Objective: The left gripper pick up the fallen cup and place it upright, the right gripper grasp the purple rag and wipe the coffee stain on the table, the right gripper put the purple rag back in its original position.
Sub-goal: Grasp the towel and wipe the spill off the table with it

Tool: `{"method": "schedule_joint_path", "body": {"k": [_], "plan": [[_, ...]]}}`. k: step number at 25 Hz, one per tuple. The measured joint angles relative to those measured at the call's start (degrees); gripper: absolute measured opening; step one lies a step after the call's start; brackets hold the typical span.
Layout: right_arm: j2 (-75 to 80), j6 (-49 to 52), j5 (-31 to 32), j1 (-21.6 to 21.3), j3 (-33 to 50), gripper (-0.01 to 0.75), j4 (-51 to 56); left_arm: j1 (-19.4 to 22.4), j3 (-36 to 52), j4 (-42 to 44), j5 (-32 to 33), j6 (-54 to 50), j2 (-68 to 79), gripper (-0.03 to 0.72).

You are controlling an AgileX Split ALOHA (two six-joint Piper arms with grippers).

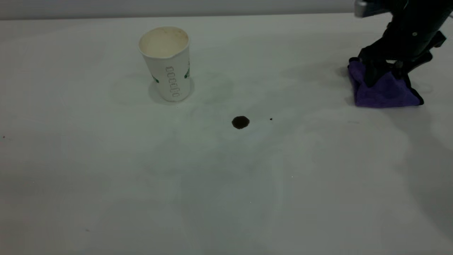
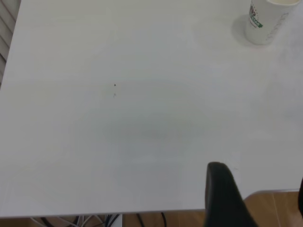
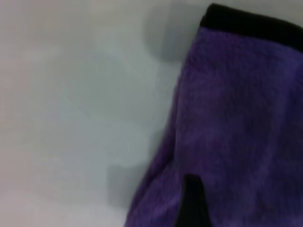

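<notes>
The white paper cup (image 1: 165, 64) with the green band stands upright at the back left of the white table (image 1: 141, 184); it also shows in the left wrist view (image 2: 265, 21). The round dark brown coffee stain (image 1: 240, 122) lies near the middle, right of and nearer than the cup. My right gripper (image 1: 384, 76) is at the back right, down on the purple rag (image 1: 384, 92), which is bunched up between its fingers (image 3: 191, 203). The rag (image 3: 236, 123) fills about the right half of the right wrist view. My left gripper (image 2: 258, 176) is open and empty over the table's edge, far from the cup.
A tiny dark speck (image 1: 271, 119) lies just right of the stain. The table's edge and wooden floor (image 2: 270, 208) show under the left gripper. The right arm (image 1: 407, 28) stands over the back right corner.
</notes>
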Motion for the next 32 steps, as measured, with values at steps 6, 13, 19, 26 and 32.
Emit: {"method": "schedule_joint_path", "body": {"k": [6,13,19,26,32], "plan": [[3.25,0.0,0.34,-1.33,-2.75,0.599,-0.28,0.0,0.0,0.0,0.0,0.0,0.0,0.443],[4.06,0.0,1.36,-1.65,-3.32,0.244,1.42,0.0,0.0,0.0,0.0,0.05,0.0,0.443],[3.97,-4.76,5.41,-1.27,-3.62,0.054,8.62,0.0,0.0,0.0,-0.05,0.05,0.0,0.443],[0.27,-8.78,13.09,6.92,-5.96,0.053,14.04,0.0,0.0,0.0,-0.05,0.05,0.0,0.443],[-1.15,-7.39,15.19,15.95,-9.1,0.053,14.71,0.0,0.0,0.0,-0.05,0.05,0.0,0.443]]}}
